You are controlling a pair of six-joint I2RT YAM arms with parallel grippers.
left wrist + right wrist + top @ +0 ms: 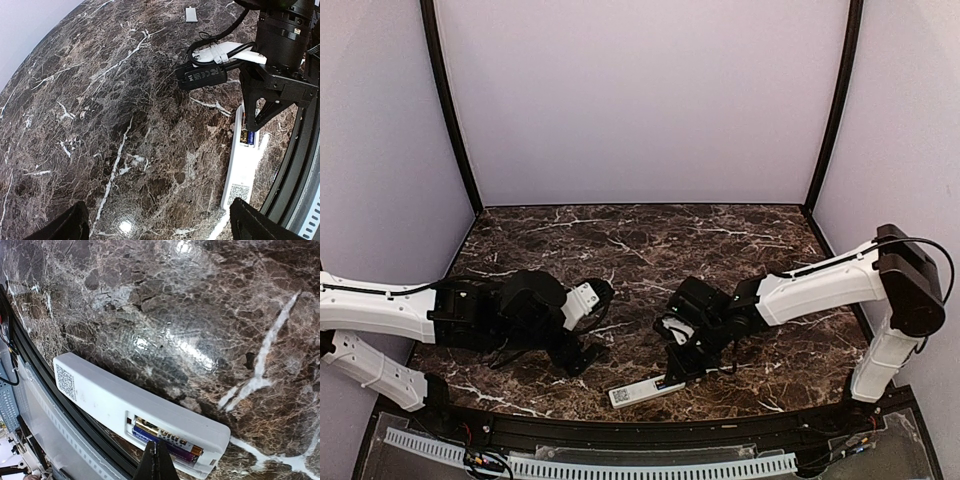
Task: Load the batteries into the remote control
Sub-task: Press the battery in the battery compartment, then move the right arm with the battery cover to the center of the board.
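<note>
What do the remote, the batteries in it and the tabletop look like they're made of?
Remote control: likely plastic, white, smooth matte shell with rounded corners.
Batteries: probably metal cells in glossy printed wrap, gold and bluish-purple.
Table: polished dark marble or marble-look laminate, white veins and sharp glare; cannot tell which.

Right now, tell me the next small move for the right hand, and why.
Probably open the shut right hand and lift it away from the remote. Both batteries lie in the open recess of the remote, and the closed tips sit right over the nearer one. The open left hand hangs clear to the side.
</note>
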